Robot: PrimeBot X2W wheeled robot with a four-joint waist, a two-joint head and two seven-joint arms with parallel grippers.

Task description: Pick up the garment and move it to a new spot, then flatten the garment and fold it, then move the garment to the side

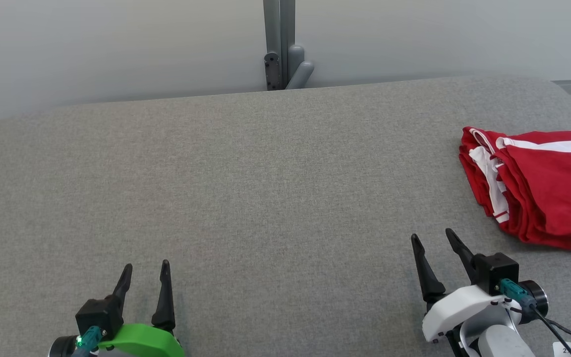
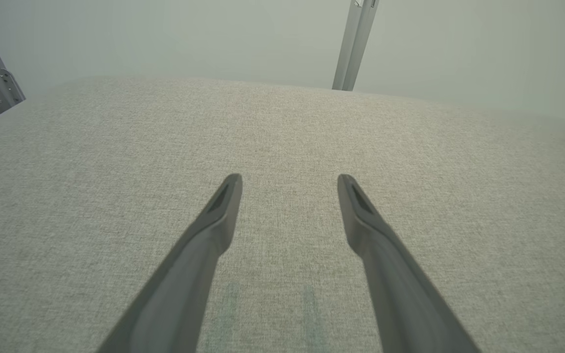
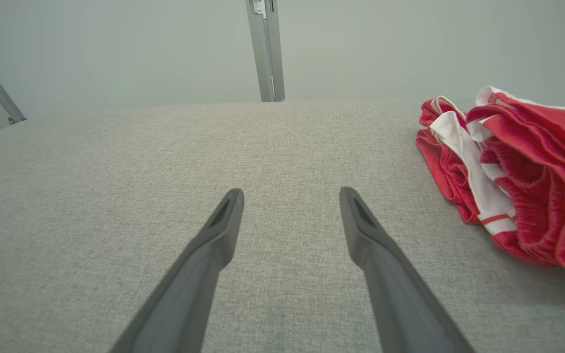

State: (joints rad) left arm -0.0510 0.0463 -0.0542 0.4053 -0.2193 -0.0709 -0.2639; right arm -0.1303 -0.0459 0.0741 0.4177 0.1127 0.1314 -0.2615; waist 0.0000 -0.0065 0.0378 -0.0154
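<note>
At the lower left of my head view, the left gripper (image 1: 146, 264) hangs over the grey padded table (image 1: 265, 188) with its two dark fingers spread wide, holding nothing. Its own wrist view has the tips apart above plain grey fabric. The red garment (image 1: 543, 193) is well apart from this claw, right across the table. From the left wrist I catch just a red sliver of it at the right edge.

A grey post (image 1: 279, 44) stands behind the table's far edge, about mid-width.

Further right, the right gripper (image 1: 431, 233) is also spread wide and grips nothing. The garment, red with white stripes, lies on the table near it, beyond and to the right of its fingertips, not touching them. It sits as a folded, layered bundle at the table's right side. The frame cuts off its right part in both the head view and the right wrist view, so I cannot tell what kind of garment it is.
</note>
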